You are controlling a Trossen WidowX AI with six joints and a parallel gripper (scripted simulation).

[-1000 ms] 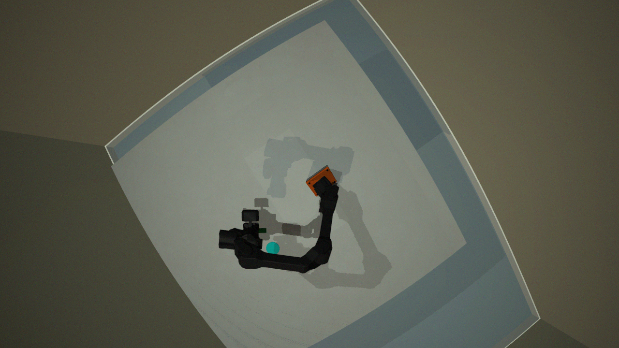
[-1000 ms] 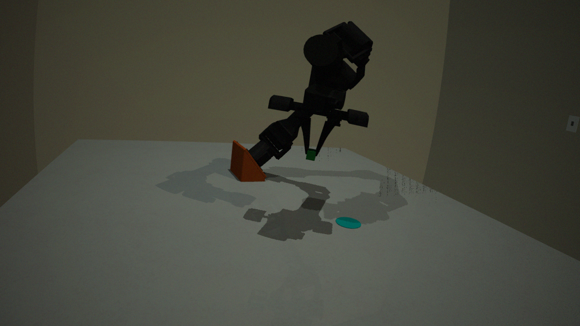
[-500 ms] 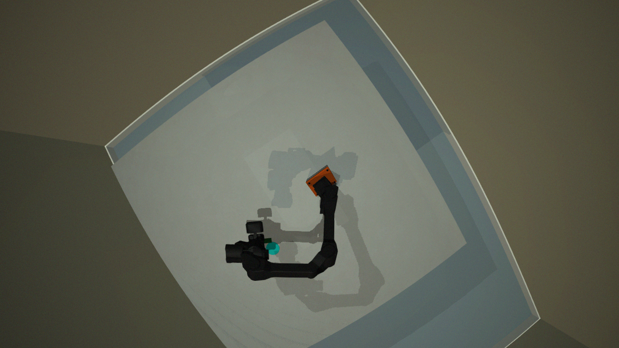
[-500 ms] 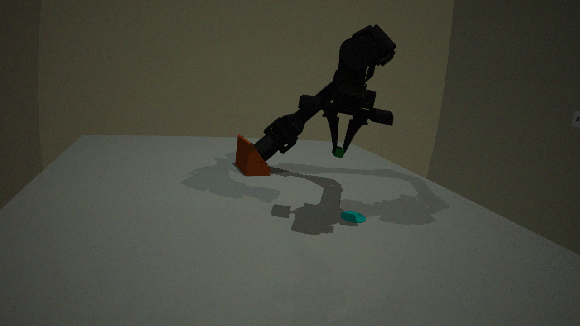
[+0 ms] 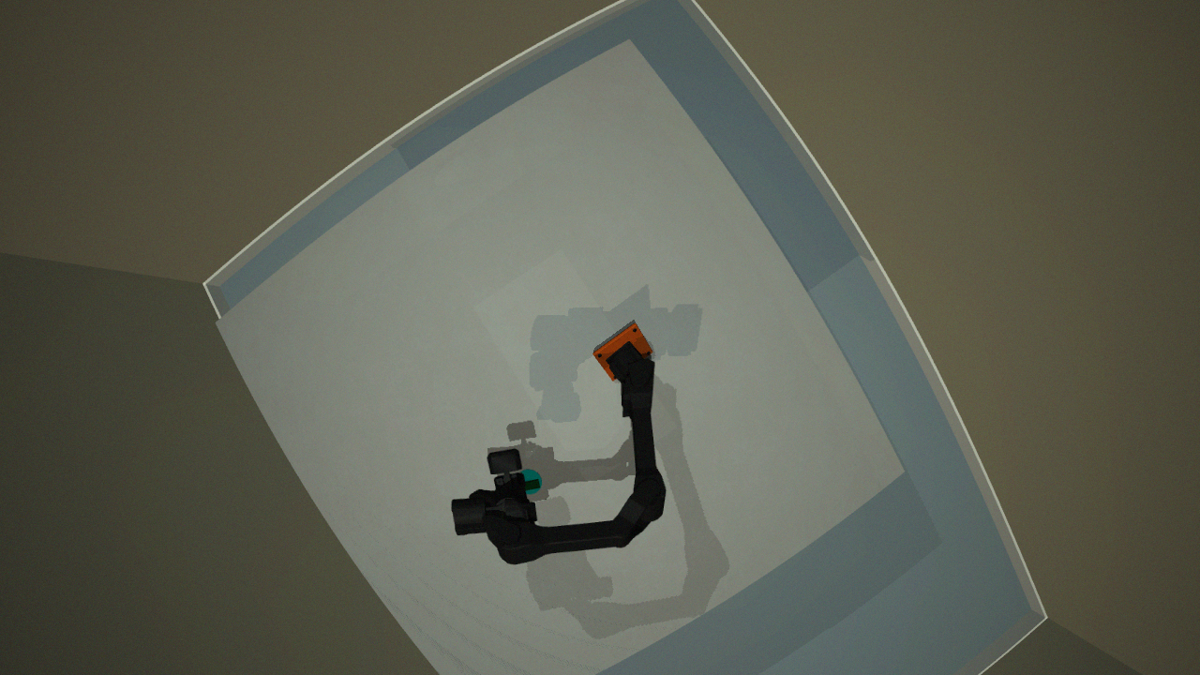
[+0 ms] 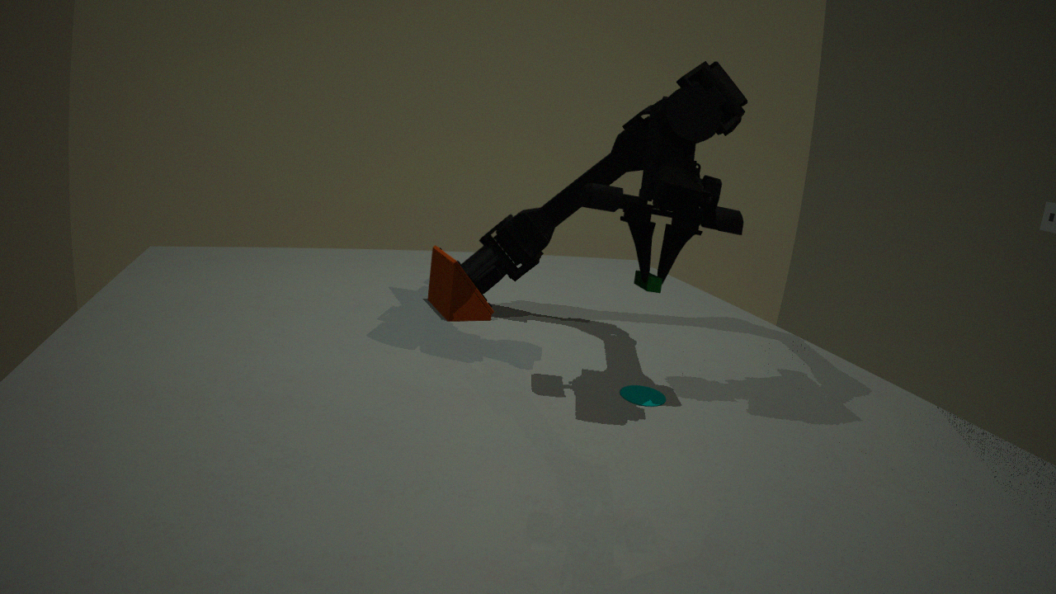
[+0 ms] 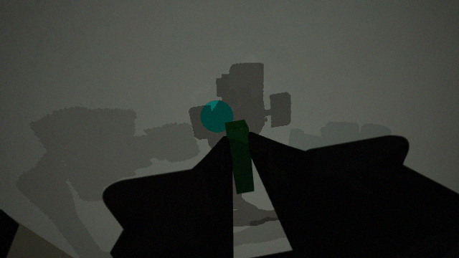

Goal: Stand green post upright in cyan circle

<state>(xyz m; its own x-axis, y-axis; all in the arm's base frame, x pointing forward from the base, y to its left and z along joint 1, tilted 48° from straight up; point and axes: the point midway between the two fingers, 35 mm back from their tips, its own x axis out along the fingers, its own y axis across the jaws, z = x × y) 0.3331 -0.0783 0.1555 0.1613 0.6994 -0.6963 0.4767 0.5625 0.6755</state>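
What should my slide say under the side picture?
The tool holds the green post high above the cyan circle.

the arm rises from its base near the table's middle, elbow bent, wrist pointing down; the gripper (image 6: 652,271) hangs high, clamped on the green post (image 6: 648,281).

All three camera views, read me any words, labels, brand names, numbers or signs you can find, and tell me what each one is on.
There are none to read.
The black arm, its orange base, the green post in the gripper, the cyan circle and the table carry no lettering.
The small pale plate on the right wall has a dark mark, but no readable text.
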